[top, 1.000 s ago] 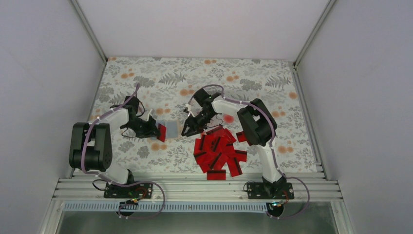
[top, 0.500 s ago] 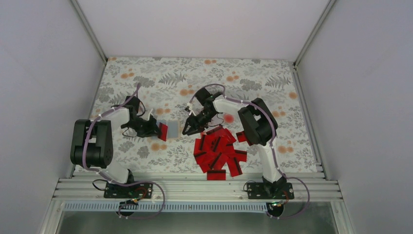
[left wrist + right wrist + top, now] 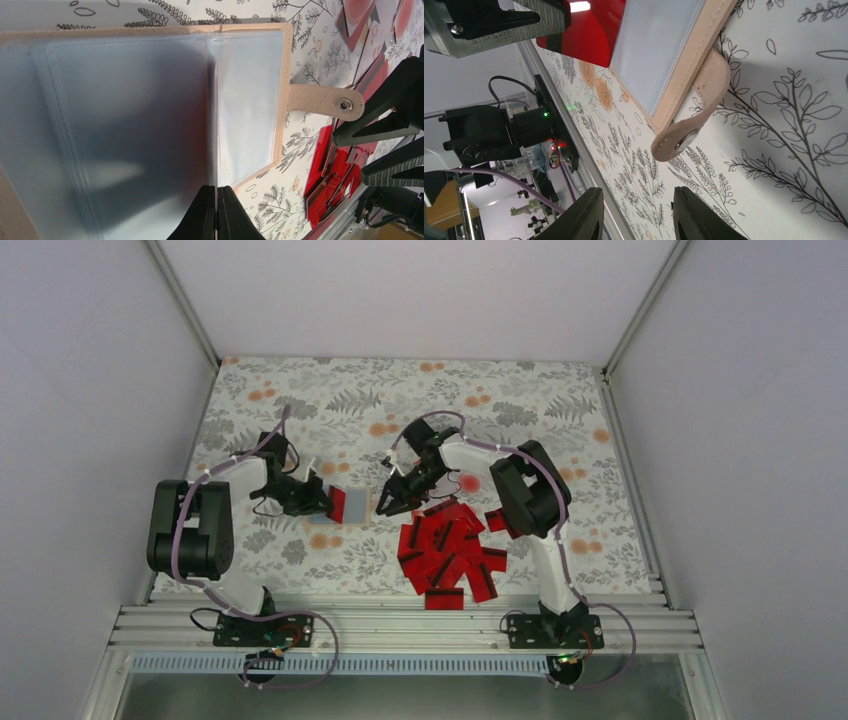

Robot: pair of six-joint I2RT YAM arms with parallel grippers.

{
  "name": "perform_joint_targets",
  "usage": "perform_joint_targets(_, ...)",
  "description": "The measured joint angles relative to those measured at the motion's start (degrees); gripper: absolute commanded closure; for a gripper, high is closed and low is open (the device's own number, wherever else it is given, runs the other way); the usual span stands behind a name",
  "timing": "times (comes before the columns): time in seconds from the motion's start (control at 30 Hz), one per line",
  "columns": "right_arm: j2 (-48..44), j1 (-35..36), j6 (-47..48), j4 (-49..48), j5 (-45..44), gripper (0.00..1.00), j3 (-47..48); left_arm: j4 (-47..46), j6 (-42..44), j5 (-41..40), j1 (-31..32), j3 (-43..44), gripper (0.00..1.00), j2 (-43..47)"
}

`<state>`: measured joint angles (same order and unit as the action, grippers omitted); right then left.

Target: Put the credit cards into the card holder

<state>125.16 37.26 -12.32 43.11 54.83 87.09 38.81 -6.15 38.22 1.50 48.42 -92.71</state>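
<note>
1. My left gripper (image 3: 216, 212) was pinched shut on a red credit card over the opened card holder (image 3: 286, 65).
2. My right gripper (image 3: 636, 217) stood partly open and empty, just short of the holder's snap tab (image 3: 689, 125).
3. The other credit cards (image 3: 450, 550) lay heaped near my right arm, with the far floral cloth (image 3: 400, 390) free.

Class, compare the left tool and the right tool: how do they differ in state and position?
The left tool is pinched shut on a red credit card; the right tool stands open and empty. The left tool is above the holder; the right tool hovers near its snap strap, apart from it. Both face the holder.
</note>
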Motion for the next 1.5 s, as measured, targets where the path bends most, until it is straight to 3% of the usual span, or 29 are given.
perform_joint_targets(0.9, 1.2, -0.6, 0.2, -0.1, 2.4, 0.64, 0.0, -1.6, 1.6, 3.9, 0.3, 2.0, 0.98, -3.7)
perform_joint_targets(1.5, 1.7, -3.8, -0.2, -1.9, 0.4, 0.66, -2.9, -6.7, -0.8, 6.1, 4.2, 2.0, 0.98, -5.8)
